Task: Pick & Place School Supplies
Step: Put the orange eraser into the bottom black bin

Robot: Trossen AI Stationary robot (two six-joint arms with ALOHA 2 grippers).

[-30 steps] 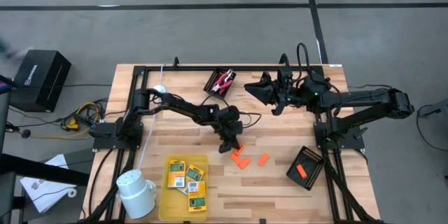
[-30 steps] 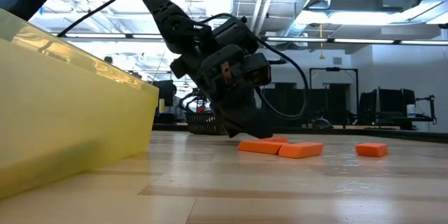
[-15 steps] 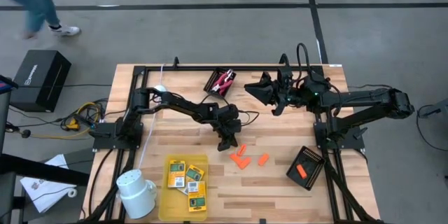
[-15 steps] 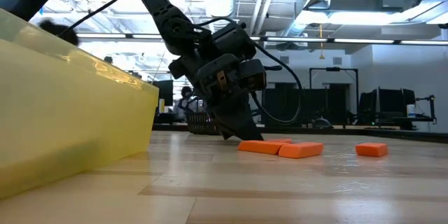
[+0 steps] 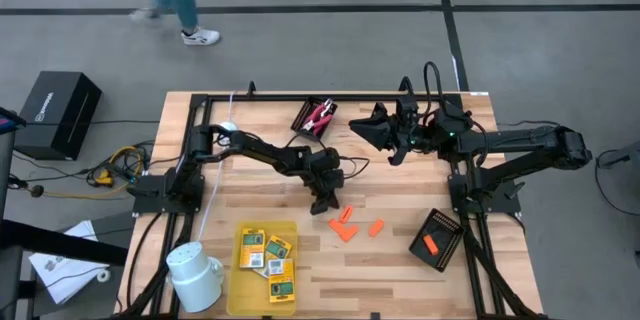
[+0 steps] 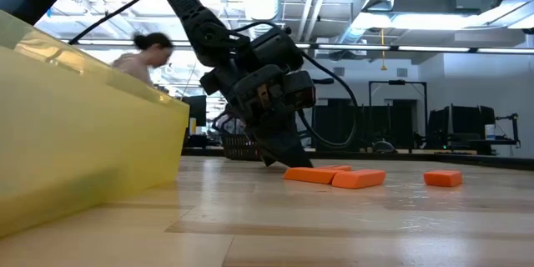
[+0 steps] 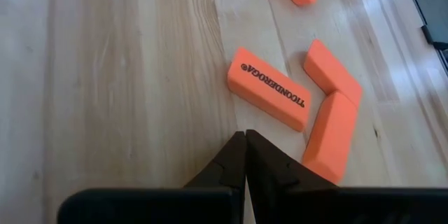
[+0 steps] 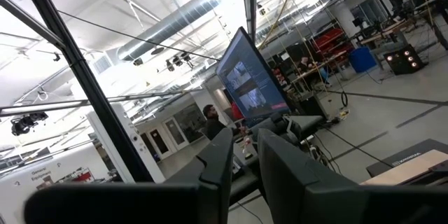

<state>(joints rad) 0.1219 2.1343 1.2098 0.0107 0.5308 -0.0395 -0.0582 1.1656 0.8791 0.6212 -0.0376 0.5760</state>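
Several stubby orange pieces [image 5: 345, 224] lie flat on the wood near the table's middle; one of them is printed [image 7: 269, 89]. My left gripper [image 7: 245, 136] is shut, slants down and has its tips just short of the printed piece, with bare wood between. Yellow-and-green packets [image 5: 268, 252] lie in a yellow tray [image 5: 240, 285] at the front. A red-handled tool [image 5: 322, 115] lies in a black tray at the far edge. My right gripper [image 5: 365, 130] is raised at the far right, slightly open, with nothing between its fingers [image 8: 217, 161]. My left gripper's shut fingertips [image 6: 279, 161] reach down to about the level of the tabletop beside the orange pieces. I cannot tell whether they touch the wood. They do not touch the printed piece.
A white mug [image 5: 195, 273] stands at the front left beside the yellow tray. A black tray [image 5: 440, 228] at the front right holds one orange piece [image 5: 431, 244]. A person walks on the floor beyond the far edge. A black frame [image 5: 300, 97] borders the table.
My left gripper, still shut, has barely moved; in the low view its tips still overlap the nearest piece. The person beyond the table has walked from left to right.
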